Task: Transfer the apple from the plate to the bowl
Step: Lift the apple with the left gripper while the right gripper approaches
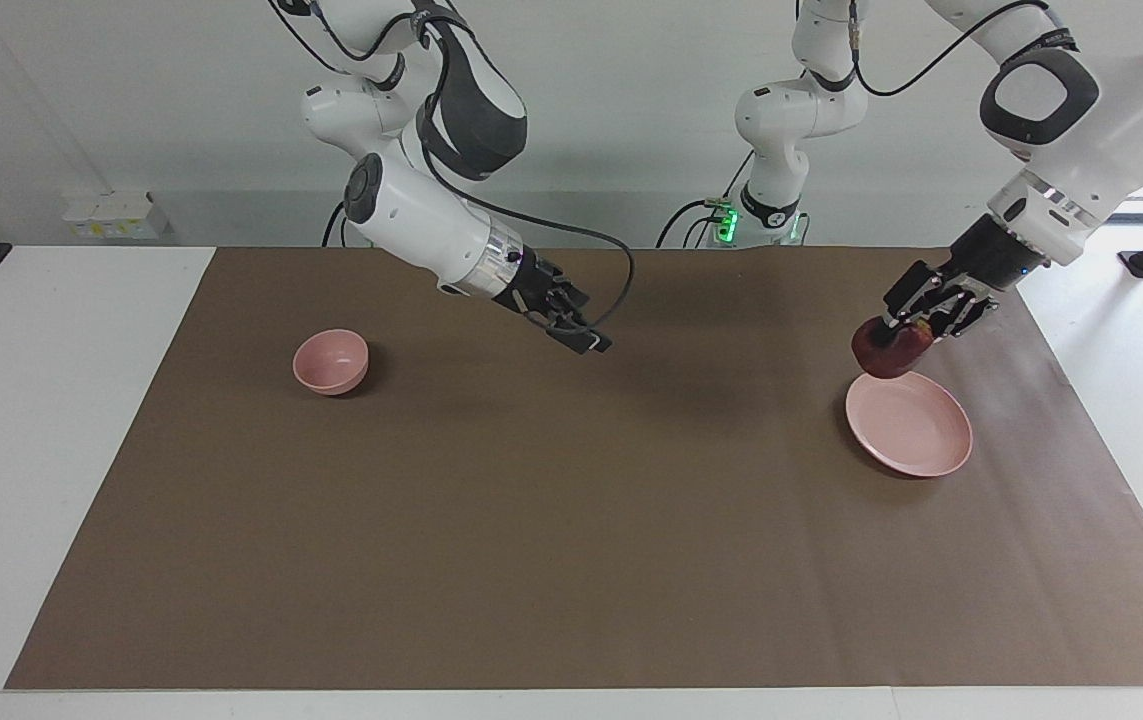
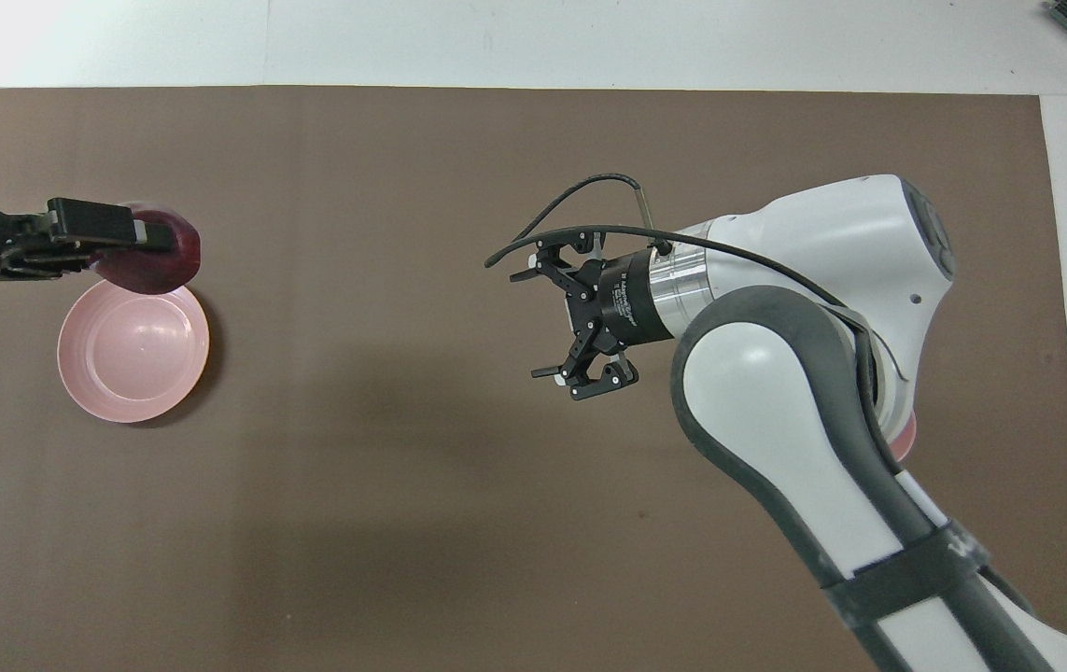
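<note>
My left gripper (image 1: 899, 333) is shut on the dark red apple (image 1: 888, 351) and holds it high in the air near the flat pink plate (image 1: 909, 423), at the left arm's end of the table. The overhead view shows the same gripper (image 2: 143, 241), apple (image 2: 164, 264) and bare plate (image 2: 133, 350). The small deep pink bowl (image 1: 331, 361) stands at the right arm's end of the table. In the overhead view the right arm hides the bowl (image 2: 907, 439) except for a pink sliver. My right gripper (image 1: 581, 332) is open and empty over the middle of the mat, also seen from overhead (image 2: 535, 325).
A brown mat (image 1: 571, 560) covers most of the white table (image 1: 51, 420). Nothing but the plate and the bowl stands on it. The right arm's forearm (image 2: 776, 392) hangs over the bowl's end of the mat.
</note>
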Robot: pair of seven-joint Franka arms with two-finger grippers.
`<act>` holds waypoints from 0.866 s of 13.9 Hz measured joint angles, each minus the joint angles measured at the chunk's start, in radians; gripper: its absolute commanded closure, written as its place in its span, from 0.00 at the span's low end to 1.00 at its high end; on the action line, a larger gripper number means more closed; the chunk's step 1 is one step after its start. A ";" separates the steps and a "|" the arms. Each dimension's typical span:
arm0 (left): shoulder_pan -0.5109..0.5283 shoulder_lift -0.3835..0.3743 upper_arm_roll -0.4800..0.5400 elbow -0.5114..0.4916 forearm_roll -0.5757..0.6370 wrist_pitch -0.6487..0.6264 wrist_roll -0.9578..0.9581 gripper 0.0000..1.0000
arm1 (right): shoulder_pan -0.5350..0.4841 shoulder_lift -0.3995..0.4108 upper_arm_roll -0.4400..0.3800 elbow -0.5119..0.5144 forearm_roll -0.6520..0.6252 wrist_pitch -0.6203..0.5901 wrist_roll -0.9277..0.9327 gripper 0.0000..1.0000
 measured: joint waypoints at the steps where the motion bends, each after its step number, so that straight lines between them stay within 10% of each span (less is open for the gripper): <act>1: 0.000 -0.023 -0.005 0.000 -0.034 -0.036 -0.005 1.00 | 0.008 0.001 0.000 0.004 0.008 0.020 0.025 0.00; 12: -0.123 -0.067 -0.030 -0.072 -0.222 -0.049 0.017 1.00 | 0.095 0.016 0.001 0.039 0.098 0.083 0.080 0.00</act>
